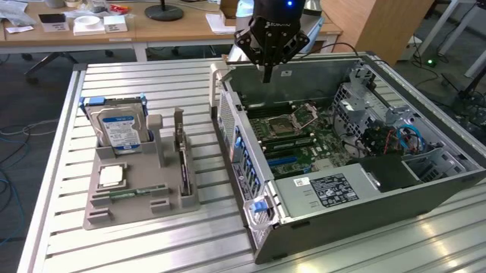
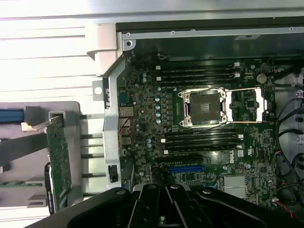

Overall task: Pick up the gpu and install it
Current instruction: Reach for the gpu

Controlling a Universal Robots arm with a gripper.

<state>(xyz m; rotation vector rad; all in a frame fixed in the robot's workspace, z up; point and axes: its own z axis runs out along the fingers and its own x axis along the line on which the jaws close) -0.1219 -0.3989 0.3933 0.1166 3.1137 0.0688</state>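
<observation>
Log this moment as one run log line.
gripper: shut, empty, above open computer case | gpu: on edge in gray holder, untouched | install: not done

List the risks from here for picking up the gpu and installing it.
1. The gpu stands on edge in a narrow slot of the grey holder, near the hard drive; an off-centre grasp could jam or tip it.
2. The case wall rises between holder and motherboard; the carried card could clip it.
3. The pincer is shut above the open case; unopened, it may strike the card.
</observation>
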